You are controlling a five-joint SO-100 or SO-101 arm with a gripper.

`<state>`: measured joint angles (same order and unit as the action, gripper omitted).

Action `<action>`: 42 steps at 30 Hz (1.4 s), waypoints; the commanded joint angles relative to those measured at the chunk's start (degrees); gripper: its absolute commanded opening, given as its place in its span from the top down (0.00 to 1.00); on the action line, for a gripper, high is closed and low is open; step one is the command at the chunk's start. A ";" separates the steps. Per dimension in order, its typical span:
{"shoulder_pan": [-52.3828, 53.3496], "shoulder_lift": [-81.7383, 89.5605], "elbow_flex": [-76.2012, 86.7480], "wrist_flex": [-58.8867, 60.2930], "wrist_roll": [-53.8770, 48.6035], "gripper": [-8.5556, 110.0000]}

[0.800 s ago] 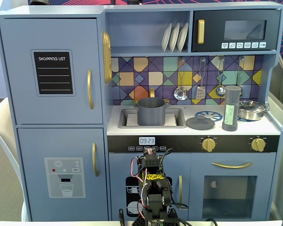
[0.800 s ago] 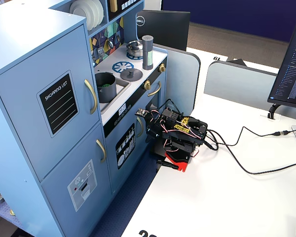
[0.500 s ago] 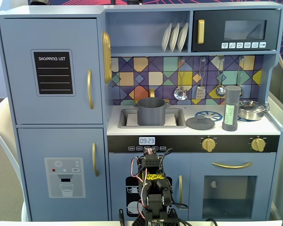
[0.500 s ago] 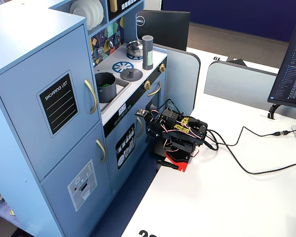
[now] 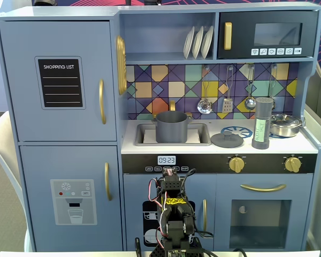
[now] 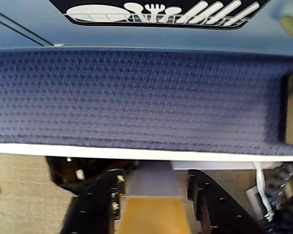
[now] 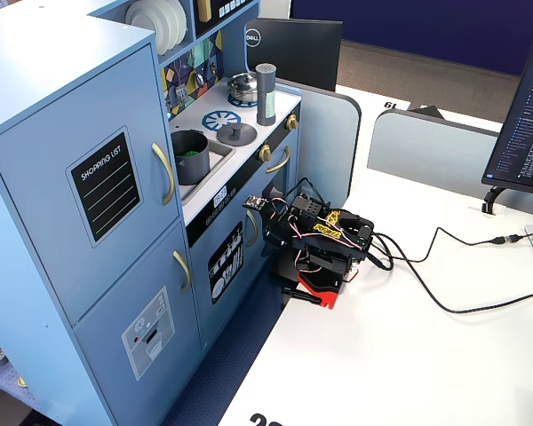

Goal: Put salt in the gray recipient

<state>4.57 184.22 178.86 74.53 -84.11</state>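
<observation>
The salt (image 5: 263,123) is a tall dark-gray shaker with a pale green label. It stands upright on the toy kitchen's counter at the right, and it also shows in the other fixed view (image 7: 266,93). The gray recipient (image 5: 172,127) is a matte pot standing in the sink, left of the salt; from the side (image 7: 189,155) something green shows inside it. My arm (image 5: 173,214) sits folded low in front of the kitchen, far below both. In the wrist view my gripper (image 6: 154,192) is open and empty, facing the blue floor mat (image 6: 136,97) and the cabinet's base.
A flat gray lid with a knob (image 5: 227,139) lies between pot and salt. A shiny steel pan (image 5: 285,125) sits right of the salt. Utensils hang on the back wall. On the white desk (image 7: 382,355) cables (image 7: 444,293) run from the arm towards a monitor at the right.
</observation>
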 commanded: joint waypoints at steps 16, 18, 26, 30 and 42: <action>51.24 -34.01 -50.27 -41.92 0.26 0.69; 51.86 -37.97 -53.26 -49.92 2.64 0.61; 53.35 -54.58 -65.74 -63.37 2.64 0.41; 53.09 -61.70 -68.47 -70.84 2.64 0.35; 50.63 -81.30 -80.68 -78.31 0.18 0.35</action>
<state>56.87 106.79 106.70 -2.11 -82.97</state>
